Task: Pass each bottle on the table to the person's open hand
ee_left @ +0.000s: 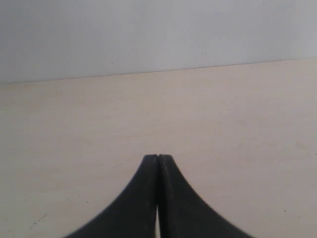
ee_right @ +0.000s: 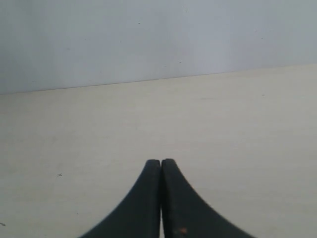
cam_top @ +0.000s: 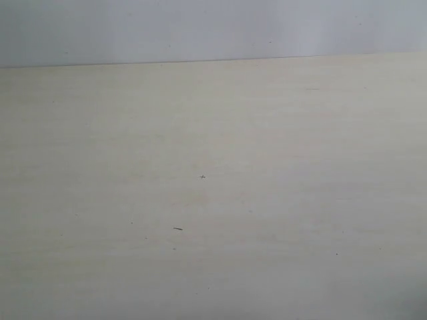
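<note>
Table [ee_left: 237,124] below; left tool [ee_left: 158,157] tips pressed together, right tool [ee_right: 161,161] same, aimed at far edge.

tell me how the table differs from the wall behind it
Colour: the table is pale beige, while the wall is pale grey.
Surface: the table shows faint wood grain and a few tiny dark specks; the wall shows no grain.
Pose: the table lies flat, and the wall stands upright along the table's far edge.
Both are pale and look smooth.
</note>
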